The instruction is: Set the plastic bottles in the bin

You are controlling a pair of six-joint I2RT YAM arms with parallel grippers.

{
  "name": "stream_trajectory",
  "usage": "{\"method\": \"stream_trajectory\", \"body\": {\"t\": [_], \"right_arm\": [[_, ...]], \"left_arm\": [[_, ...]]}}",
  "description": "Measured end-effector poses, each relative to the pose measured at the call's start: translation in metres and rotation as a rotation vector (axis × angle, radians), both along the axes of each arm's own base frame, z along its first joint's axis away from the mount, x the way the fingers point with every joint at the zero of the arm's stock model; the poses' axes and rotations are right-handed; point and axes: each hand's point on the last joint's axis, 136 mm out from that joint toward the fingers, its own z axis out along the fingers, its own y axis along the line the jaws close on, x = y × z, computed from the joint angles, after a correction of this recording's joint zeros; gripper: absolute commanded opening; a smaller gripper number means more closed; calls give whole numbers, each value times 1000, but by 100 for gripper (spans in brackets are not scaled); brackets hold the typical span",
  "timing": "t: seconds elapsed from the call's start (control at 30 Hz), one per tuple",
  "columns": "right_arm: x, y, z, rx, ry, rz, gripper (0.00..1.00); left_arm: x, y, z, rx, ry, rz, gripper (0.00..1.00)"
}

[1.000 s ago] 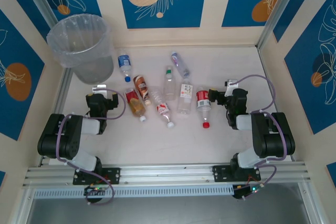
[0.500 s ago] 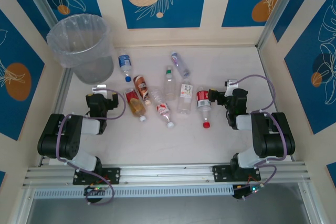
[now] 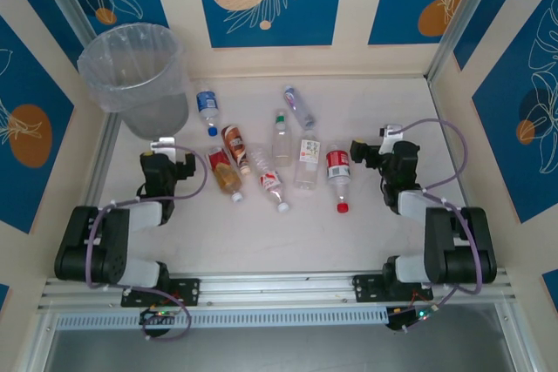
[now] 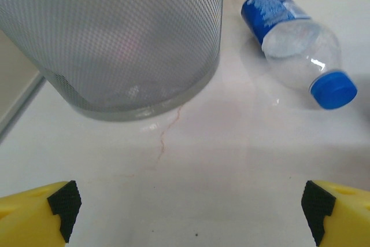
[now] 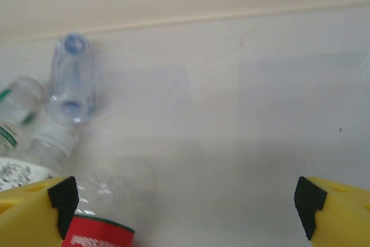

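- The plastic bottles (image 3: 306,161) lay scattered on their sides across the middle of the worktop (image 3: 288,233). None looked to be in the bin (image 3: 155,109), so the task appeared not yet begun.
- The bin stood upright in the far left corner, mouth up, likely so that a bottle could be dropped in from above.
- The left gripper (image 4: 189,209) hovered low over the worktop, jaws spread wide with nothing between them. It faced the bin's base and the blue-labelled bottle (image 4: 289,33) just beside it, probably its handiest first pick.
- The right gripper (image 5: 186,203) was likewise spread wide and empty. It sat beside the red-labelled bottle (image 3: 337,167), whose label edged in near one finger.
- Wide jaws suited bottles lying flat, and a grasp across the body seemed the sensible approach.
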Motion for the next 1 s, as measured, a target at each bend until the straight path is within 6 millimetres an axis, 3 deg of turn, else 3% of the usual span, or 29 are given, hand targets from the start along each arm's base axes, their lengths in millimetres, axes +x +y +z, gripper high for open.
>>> {"method": "stream_trajectory", "body": {"t": [0.23, 0.47, 0.67, 0.87, 1.0], "right_arm": [[-4, -1, 40, 71, 5, -30, 99], [-4, -8, 78, 198, 143, -120, 99], [-26, 0, 58, 291, 310, -133, 99], [-37, 4, 44, 362, 394, -166, 99], [-40, 12, 47, 369, 390, -148, 99]], "left_arm": [[-18, 9, 33, -48, -36, 64, 99], [-39, 13, 68, -282, -35, 183, 99], [-61, -1, 55, -468, 144, 274, 99], [-78, -46, 47, -469, 342, 238, 99], [-93, -59, 38, -460, 424, 249, 99]]}}
